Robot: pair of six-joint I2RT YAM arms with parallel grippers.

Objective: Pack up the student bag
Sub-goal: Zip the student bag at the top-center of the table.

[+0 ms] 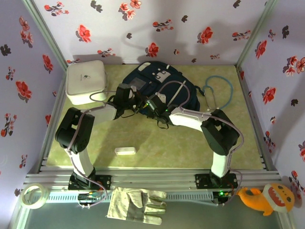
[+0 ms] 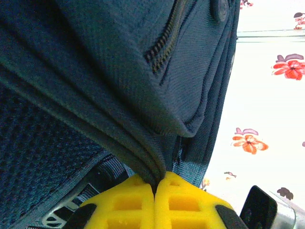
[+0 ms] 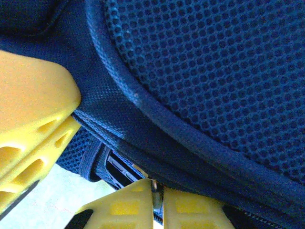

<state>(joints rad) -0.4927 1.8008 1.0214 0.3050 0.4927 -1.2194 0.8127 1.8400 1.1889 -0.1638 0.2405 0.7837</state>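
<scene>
- Now the bag [image 1: 151, 72] is lying at the worktop's [image 1: 190, 148] back centre, beside a white box [image 1: 86, 81].
- Left hand [image 2: 155, 186] is pinching a bag fold tight.
- Right hand [image 3: 155, 202] is pinching the bag's zipper pull.

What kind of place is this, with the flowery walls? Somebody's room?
Likely a robot practice booth, not a home: flowered sheets wall in a table, two arms are bolted to a metal rail, and a backpack lies as a prop.
</scene>
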